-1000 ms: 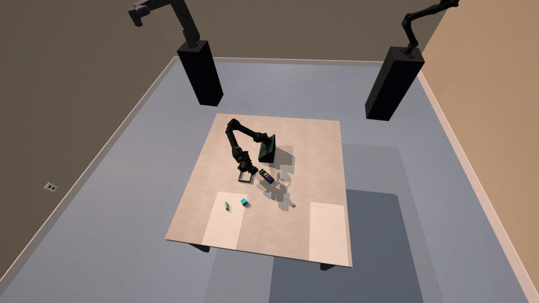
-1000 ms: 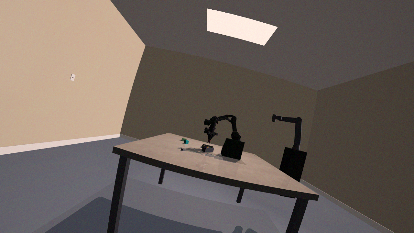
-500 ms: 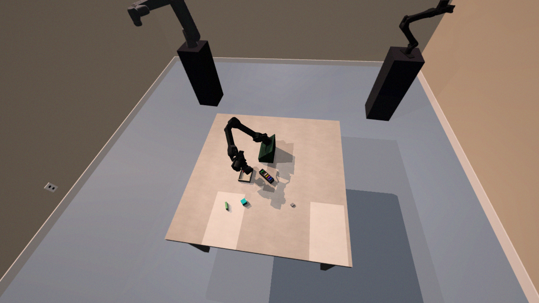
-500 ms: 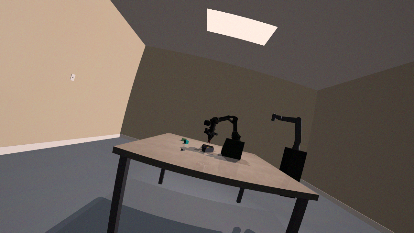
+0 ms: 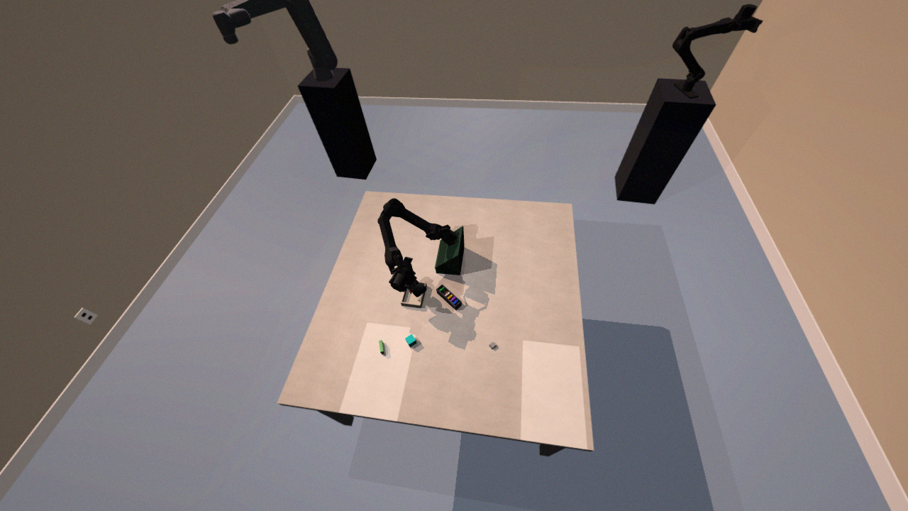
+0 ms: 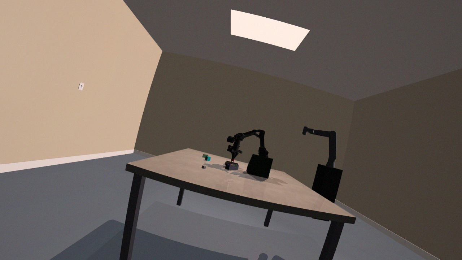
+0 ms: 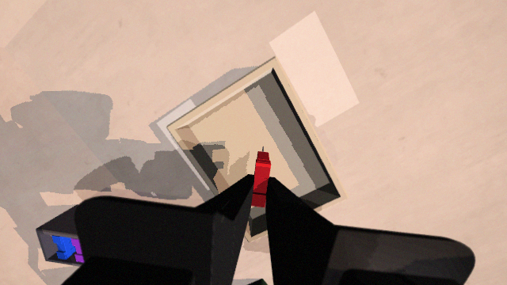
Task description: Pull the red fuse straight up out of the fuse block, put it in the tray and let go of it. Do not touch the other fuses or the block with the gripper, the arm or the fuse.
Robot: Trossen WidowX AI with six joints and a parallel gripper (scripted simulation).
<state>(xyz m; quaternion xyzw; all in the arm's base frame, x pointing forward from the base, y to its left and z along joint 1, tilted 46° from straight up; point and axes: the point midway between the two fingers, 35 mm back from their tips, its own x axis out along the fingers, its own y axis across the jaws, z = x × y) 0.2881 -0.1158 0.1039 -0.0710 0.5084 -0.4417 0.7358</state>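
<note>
Red fuse [image 7: 261,174] pinched in the claw [image 7: 259,190], hanging above the tray [image 7: 317,146]. Fuse block [image 7: 49,241] sits beside the tray on the table [image 7: 416,79].

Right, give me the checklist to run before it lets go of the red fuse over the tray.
1. Grip: gripper shut on the red fuse, ok.
2. Fuse out of the fuse block: ok, the block sits off to the side.
3. Fuse lined up over the tray: ok in the wrist view, it shows against the tray floor.
4. Fuse low enough to release: cannot tell, height above the floor is not readable.
5. Fingers apart from the tray walls: cannot tell, they overlap the near wall in the wrist view.
6. Blue fuse in the block: ok, seated.
</note>
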